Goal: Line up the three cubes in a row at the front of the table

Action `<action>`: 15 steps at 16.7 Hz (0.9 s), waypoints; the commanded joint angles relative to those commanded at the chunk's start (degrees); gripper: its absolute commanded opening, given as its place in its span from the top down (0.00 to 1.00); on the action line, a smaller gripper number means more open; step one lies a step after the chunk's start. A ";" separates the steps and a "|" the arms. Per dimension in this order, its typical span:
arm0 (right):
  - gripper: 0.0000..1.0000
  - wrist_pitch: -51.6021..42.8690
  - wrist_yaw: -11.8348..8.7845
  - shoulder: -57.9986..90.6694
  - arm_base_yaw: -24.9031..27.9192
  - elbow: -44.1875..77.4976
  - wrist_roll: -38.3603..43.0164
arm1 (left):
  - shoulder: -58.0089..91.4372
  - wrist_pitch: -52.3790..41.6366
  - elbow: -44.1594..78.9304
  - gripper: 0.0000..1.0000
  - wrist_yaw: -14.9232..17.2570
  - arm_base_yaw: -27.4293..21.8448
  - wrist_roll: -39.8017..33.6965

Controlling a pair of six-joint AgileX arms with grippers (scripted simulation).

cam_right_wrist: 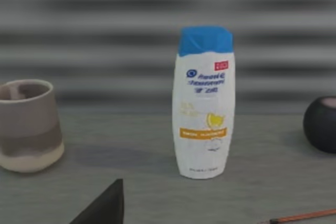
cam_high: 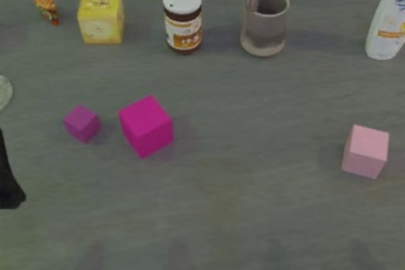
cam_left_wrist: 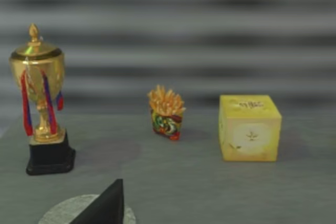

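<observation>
Three cubes rest on the grey table. At the left lies the small purple-magenta cube, and the larger bright magenta cube is close to its right. The pale pink cube lies apart near the right edge. My left gripper is parked at the table's left edge, away from the cubes. Its wrist view shows one dark finger with the grey disc beside it. My right gripper is outside the top view; one dark finger shows, holding nothing. No cube appears in either wrist view.
Along the back stand a fries toy, a yellow printed box, a brown jar, a mug and a shampoo bottle. A trophy and grey disc are at the far left.
</observation>
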 joint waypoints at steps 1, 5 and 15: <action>0.00 0.00 0.00 0.00 0.00 0.00 0.00 | 0.00 0.00 0.00 0.00 0.00 0.00 0.00; 0.00 0.00 0.00 0.00 0.00 0.00 0.00 | 3.52 -2.32 3.45 0.00 0.12 -0.47 0.87; 0.00 0.00 0.00 0.00 0.00 0.00 0.00 | 52.46 -27.63 41.90 0.00 0.01 -4.09 10.13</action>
